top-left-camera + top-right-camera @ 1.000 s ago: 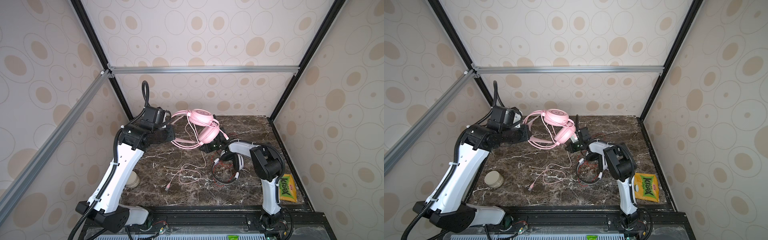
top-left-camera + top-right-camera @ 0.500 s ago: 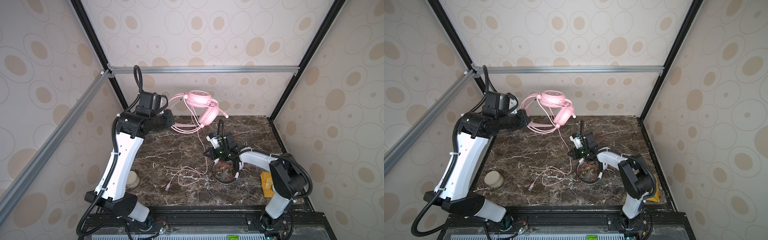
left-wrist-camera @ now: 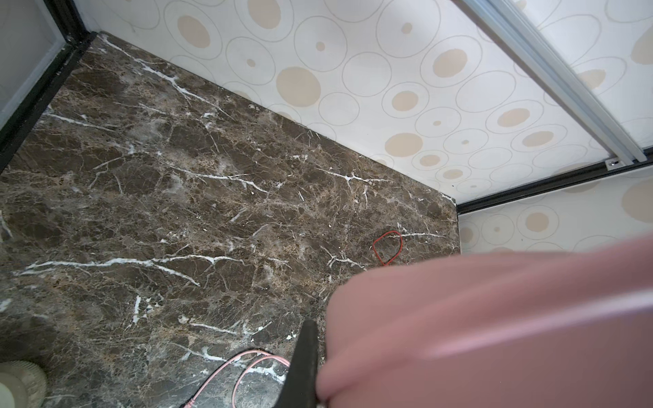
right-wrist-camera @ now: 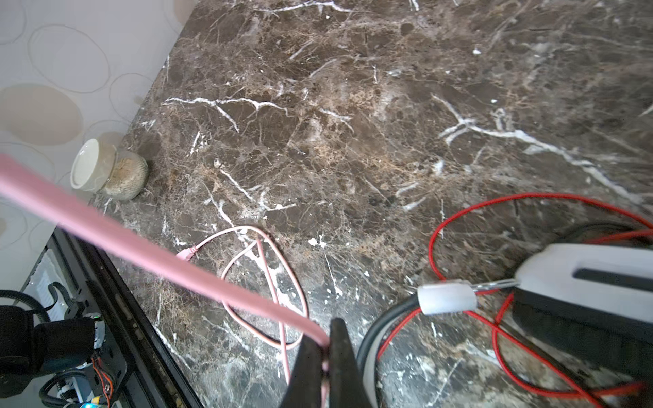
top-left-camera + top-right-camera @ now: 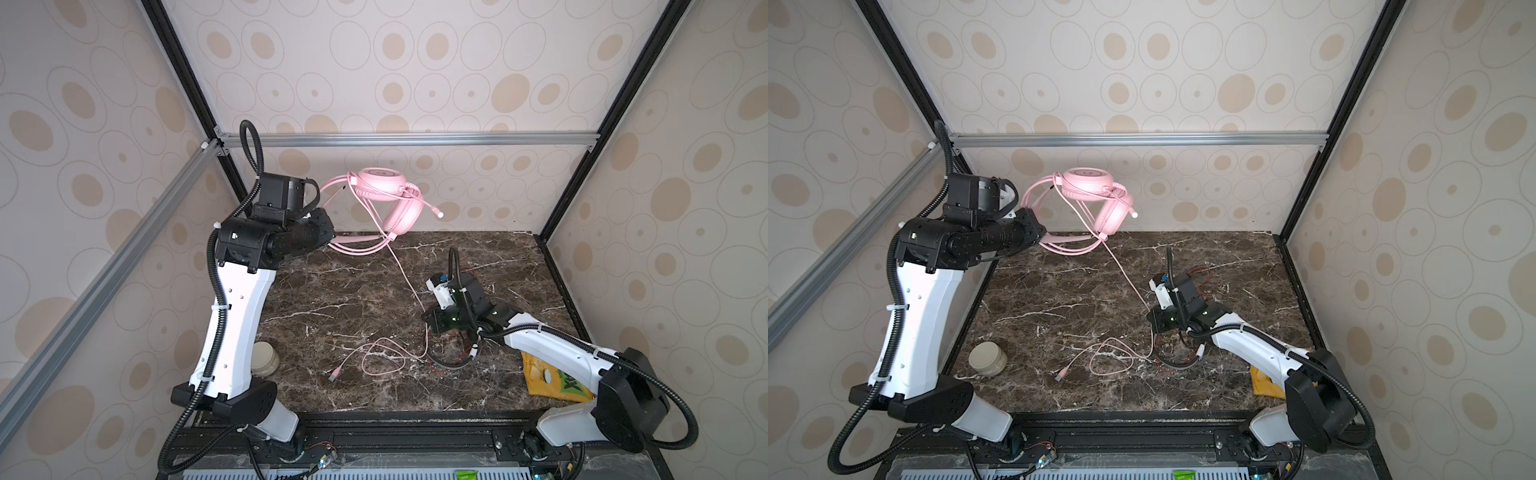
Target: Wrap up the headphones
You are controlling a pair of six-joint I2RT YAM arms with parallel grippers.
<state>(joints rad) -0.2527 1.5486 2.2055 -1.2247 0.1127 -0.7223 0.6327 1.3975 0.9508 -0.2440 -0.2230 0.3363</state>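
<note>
Holding the pink headset [image 5: 384, 191] in the air over the far left part of the surface [image 5: 340, 299], the left tool [image 5: 331, 237] is clamped on its headband, with the ear cups hanging out to the right of it. From the headset the pink cable [image 5: 405, 276] drops in one straight, tight-looking line to the right tool [image 4: 327, 353], which sits low over the middle-right of the surface with its two fingers pressed together on the cable.

The long axis of that stretch therefore runs from far, left and high to near, right and low, and the headset lies up, far and left of the right tool. Past the pinch, the rest of the cable lies in loose loops on the surface, just near and left of the right tool, ending in the plug [image 5: 334, 376]. The right tool is much the nearer one to that slack. Winding probably means carrying the cable up along that line and around the headset.

The white-and-black headset [image 4: 583, 279] lies flat just beside the right tool. Its red cable [image 4: 459, 219] sprawls around it, likely close enough to snag.
</note>
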